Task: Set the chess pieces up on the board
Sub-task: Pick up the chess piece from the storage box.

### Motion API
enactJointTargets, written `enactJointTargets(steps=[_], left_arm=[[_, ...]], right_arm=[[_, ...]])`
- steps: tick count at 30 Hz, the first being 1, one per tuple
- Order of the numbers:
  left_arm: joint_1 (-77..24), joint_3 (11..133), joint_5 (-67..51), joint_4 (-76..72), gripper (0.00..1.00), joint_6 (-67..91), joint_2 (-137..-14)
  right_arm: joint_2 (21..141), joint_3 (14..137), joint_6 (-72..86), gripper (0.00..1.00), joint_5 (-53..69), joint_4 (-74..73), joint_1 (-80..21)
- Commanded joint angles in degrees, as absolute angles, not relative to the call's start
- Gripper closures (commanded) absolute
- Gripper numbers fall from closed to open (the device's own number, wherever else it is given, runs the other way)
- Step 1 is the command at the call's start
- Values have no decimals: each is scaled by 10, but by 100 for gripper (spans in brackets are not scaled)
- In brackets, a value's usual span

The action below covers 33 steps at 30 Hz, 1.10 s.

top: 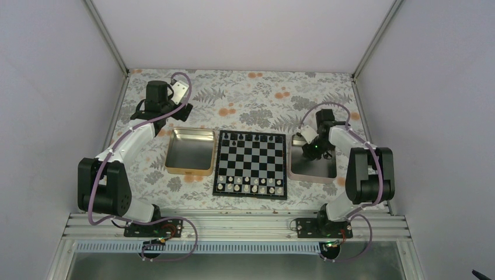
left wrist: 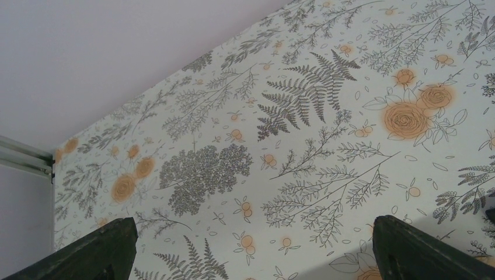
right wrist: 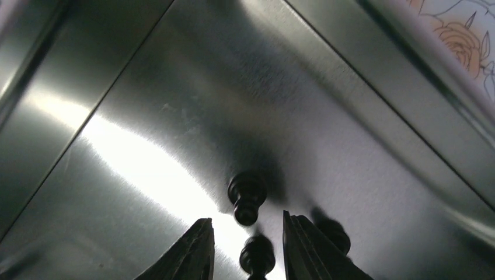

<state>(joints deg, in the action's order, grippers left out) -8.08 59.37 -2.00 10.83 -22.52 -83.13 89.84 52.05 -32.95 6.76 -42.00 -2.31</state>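
The board (top: 251, 163) lies mid-table, with a few black chess pieces (top: 240, 139) on its far row and white pieces on its near rows. My right gripper (right wrist: 246, 217) is down inside the silver tray (top: 320, 170), open. One black piece (right wrist: 257, 256) sits between its fingers with a gap on each side. A second black piece (right wrist: 247, 195) lies just ahead of the tips, and a third (right wrist: 335, 233) is partly hidden behind the right finger. My left gripper (left wrist: 254, 223) hangs open and empty over the floral cloth at the back left.
A gold tray (top: 190, 151) sits against the board's left side. The silver tray's raised rim (right wrist: 408, 76) runs to the right of my right gripper. The enclosure walls stand close on both sides and at the back.
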Motion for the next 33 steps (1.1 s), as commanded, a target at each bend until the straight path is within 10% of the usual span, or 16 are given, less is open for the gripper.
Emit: enactJointTargets(steps=[1, 33], left_arm=[[-83, 601, -16, 96, 0, -229, -828], [-83, 599, -16, 96, 0, -230, -822]], right_arm=[[919, 545, -341, 68, 66, -389, -30], [893, 704, -318, 91, 81, -506, -125]])
